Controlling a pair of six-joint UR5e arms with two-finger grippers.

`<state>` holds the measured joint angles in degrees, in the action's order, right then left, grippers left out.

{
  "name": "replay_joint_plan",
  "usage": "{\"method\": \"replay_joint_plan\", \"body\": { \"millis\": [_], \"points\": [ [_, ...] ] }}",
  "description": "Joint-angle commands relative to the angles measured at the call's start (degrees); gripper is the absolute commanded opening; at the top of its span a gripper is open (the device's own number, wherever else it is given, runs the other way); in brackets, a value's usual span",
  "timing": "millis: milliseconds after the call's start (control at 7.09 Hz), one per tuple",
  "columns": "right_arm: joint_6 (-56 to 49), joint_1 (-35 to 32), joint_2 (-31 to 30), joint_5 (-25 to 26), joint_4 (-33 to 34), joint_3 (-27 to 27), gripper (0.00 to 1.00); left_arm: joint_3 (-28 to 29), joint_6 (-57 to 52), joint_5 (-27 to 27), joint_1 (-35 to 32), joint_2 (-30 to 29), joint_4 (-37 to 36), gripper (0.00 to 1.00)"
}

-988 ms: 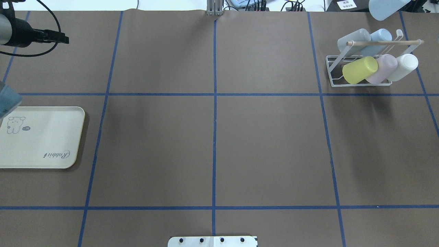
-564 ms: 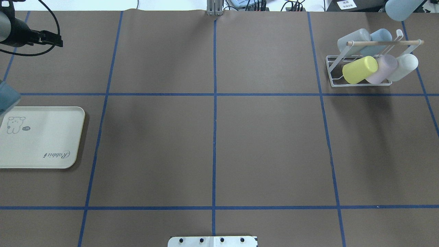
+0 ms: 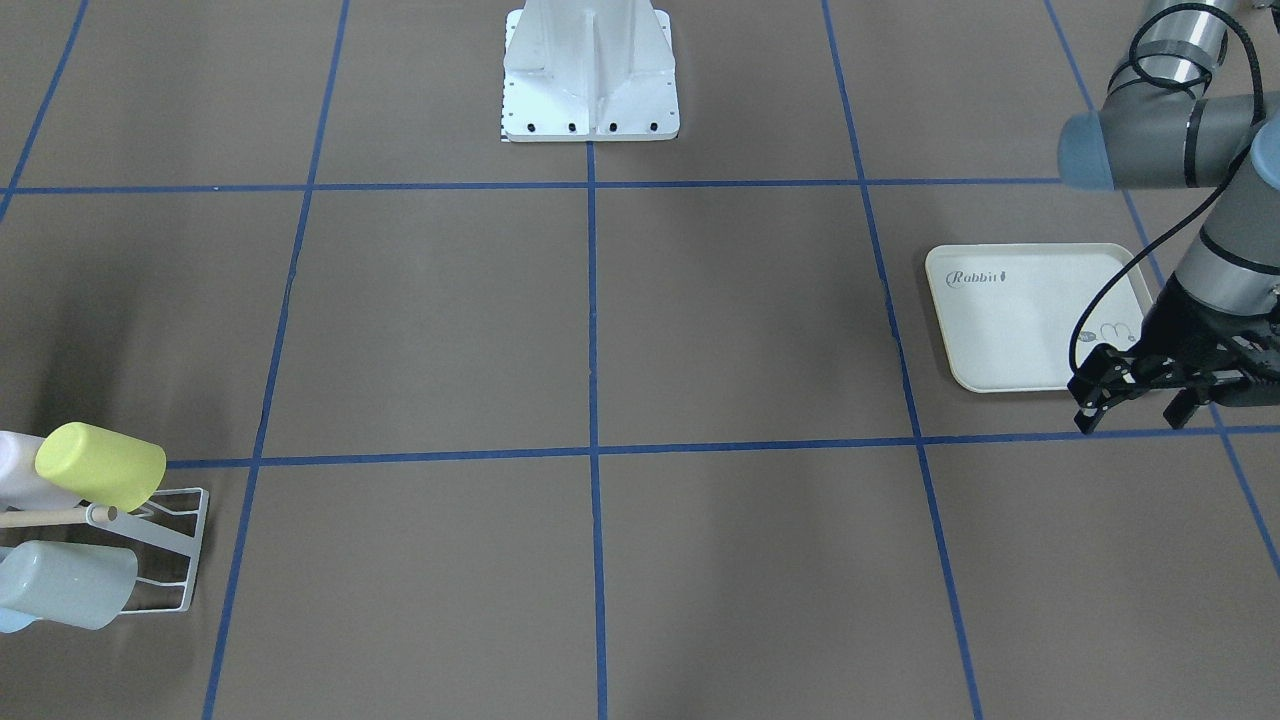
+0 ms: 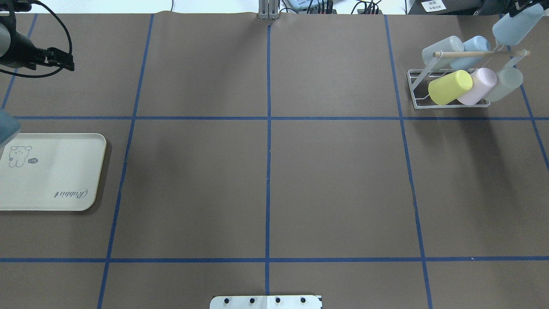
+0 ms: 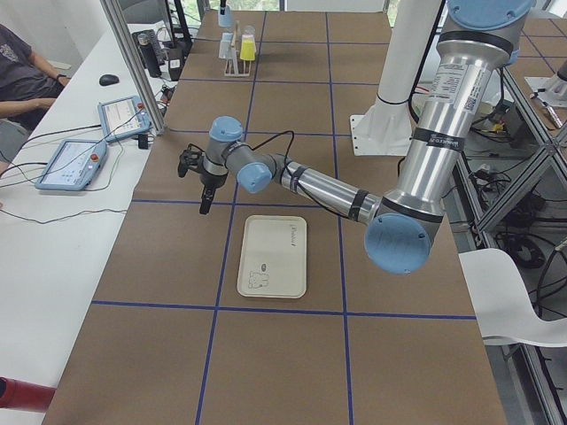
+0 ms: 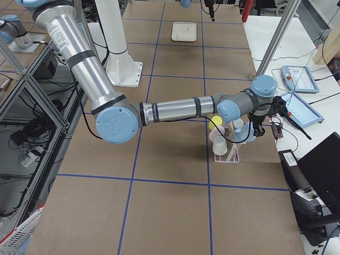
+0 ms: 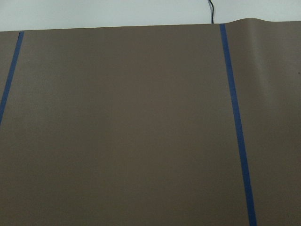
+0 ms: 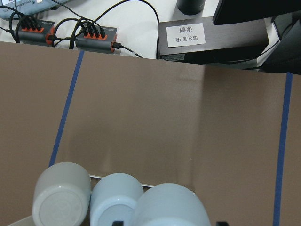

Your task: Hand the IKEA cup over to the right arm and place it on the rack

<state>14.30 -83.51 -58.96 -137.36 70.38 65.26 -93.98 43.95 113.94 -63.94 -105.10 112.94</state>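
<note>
A pale blue IKEA cup [image 4: 512, 28] hangs tilted over the far right end of the white wire rack [image 4: 414, 83], close to its wooden dowel [image 4: 480, 54]. My right gripper [image 8: 169, 223] is shut on the cup [image 8: 171, 205], with a black fingertip on each side at the bottom of the right wrist view. Several cups sit on the rack's prongs: grey-blue [image 4: 441, 49], light blue [image 4: 474, 45], yellow [image 4: 450, 86], pink [image 4: 478, 86] and pale green [image 4: 508, 81]. My left gripper [image 3: 1140, 398] stands open and holds nothing, above the table beyond the tray.
A cream rabbit-print tray [image 4: 51, 171] lies at the left edge with nothing on it. The robot's white base [image 3: 590, 70] is at the near middle. Power strips and cables [image 8: 94, 35] line the far table edge behind the rack. A person sits at a side desk [image 5: 27, 71].
The right arm has carried the blue cup to the right and down, closer to the rack's right end. The left gripper has drifted a little to the left, still open.
</note>
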Motion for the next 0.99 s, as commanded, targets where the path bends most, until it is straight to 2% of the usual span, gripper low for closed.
{"method": "replay_joint_plan", "body": {
  "millis": [0, 847],
  "points": [
    [-0.94, 0.01, 2.17, -0.02, 0.02, -4.06, 0.28, -1.03, 0.09, -0.29, 0.22, 0.69, -0.09, 1.0],
    [-1.12, 0.63, 2.01, -0.02, -0.24, -5.58, 0.3, -1.3, 0.52, -0.38, 0.75, 0.6, -0.09, 1.0]
  ]
}}
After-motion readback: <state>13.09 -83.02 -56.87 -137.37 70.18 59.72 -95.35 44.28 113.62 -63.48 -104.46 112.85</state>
